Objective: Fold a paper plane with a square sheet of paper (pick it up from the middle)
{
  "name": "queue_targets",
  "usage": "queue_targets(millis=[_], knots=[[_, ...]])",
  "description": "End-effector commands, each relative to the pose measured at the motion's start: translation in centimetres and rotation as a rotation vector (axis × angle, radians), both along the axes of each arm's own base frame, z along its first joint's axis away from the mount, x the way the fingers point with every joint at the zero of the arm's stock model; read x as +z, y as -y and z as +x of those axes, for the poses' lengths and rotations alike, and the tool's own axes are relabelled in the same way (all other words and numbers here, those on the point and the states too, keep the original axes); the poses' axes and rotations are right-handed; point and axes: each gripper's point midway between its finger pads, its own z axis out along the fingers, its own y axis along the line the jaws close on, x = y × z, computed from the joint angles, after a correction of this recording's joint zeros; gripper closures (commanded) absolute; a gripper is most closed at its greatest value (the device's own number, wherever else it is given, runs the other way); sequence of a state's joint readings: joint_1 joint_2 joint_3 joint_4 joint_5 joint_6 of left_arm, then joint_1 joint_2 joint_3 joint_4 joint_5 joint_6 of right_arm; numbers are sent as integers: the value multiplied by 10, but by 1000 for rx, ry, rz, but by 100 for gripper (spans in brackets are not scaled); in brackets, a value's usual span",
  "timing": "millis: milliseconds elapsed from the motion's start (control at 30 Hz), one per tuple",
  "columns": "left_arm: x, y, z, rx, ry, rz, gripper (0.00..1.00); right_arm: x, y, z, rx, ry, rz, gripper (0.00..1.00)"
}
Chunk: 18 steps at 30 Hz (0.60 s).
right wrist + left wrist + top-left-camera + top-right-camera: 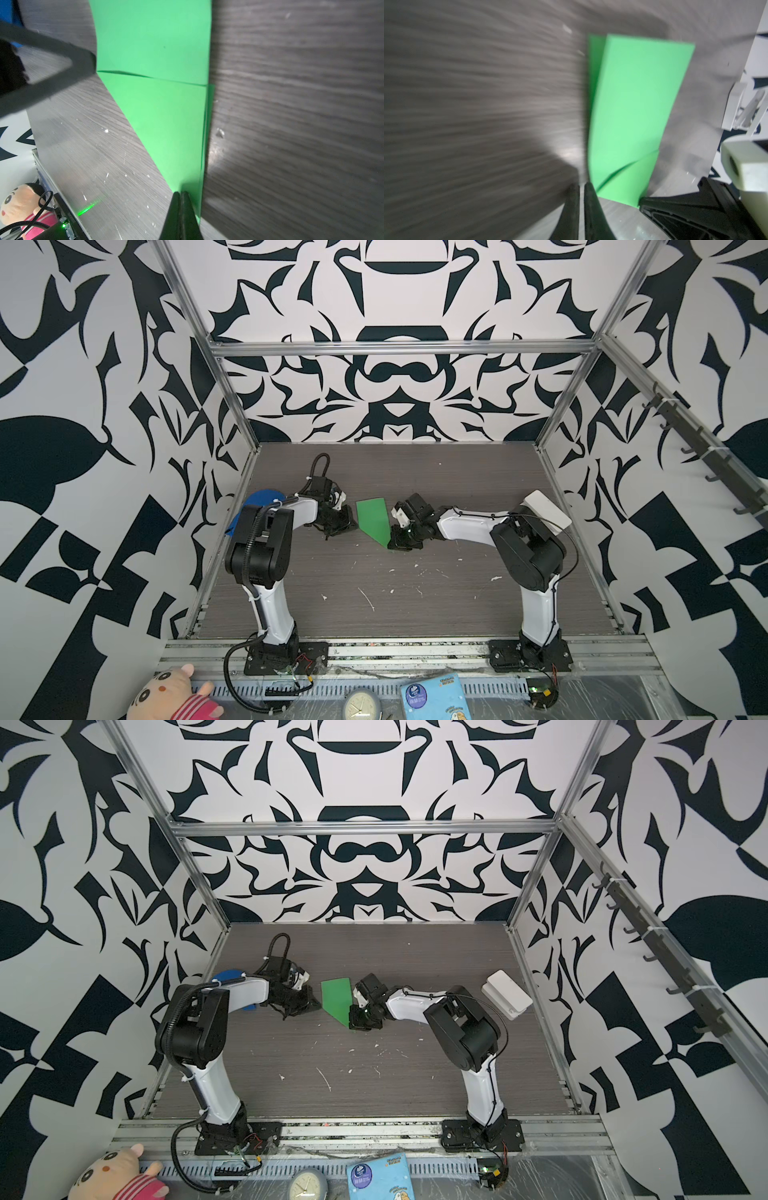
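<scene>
Paper plane (372, 519) on table (415, 597), between both arms' jaws

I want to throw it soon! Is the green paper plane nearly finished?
Partly. Done: the green paper is already folded into a narrow shape with one pointed end, lying flat. In hand: the closed right gripper rests on the pointed end, while the left gripper sits beside the paper's edge, holding nothing. Left: no wings stick out yet, so more folds probably remain.

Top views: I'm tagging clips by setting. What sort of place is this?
Probably a robot lab test cell: a left arm and right arm bolted along an aluminium rail, a framed enclosure with patterned wall panels, and folded green paper on the table.
</scene>
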<state>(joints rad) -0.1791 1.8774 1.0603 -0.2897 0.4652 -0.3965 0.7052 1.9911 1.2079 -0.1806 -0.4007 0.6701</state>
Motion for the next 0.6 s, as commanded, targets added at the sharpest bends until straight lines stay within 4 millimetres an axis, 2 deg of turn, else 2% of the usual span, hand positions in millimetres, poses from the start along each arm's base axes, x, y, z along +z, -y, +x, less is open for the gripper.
queue_targets(millis=[0, 67, 167, 200, 300, 400, 500, 567], knots=[[7, -14, -1, 49, 2, 47, 87, -20, 15, -8, -5, -43, -76, 100], [25, -12, 3, 86, 46, 14, 82, -4, 3, -2, 11, -11, -8, 100], [42, -14, 3, 184, 79, -31, 75, 37, -18, 11, 37, 70, 110, 100], [45, -14, 2, 219, 84, -55, 69, 54, -25, 16, 48, 106, 155, 100], [49, -13, -3, 311, 87, -136, 63, 92, -34, 26, 55, 193, 243, 95], [51, -14, -9, 367, 86, -174, 49, 103, -31, 38, 30, 254, 246, 88], [54, -12, -14, 388, 83, -214, 36, 96, -23, 51, 3, 263, 212, 82], [57, -3, -16, 363, 89, -254, 30, 91, -21, 57, -3, 260, 198, 81]])
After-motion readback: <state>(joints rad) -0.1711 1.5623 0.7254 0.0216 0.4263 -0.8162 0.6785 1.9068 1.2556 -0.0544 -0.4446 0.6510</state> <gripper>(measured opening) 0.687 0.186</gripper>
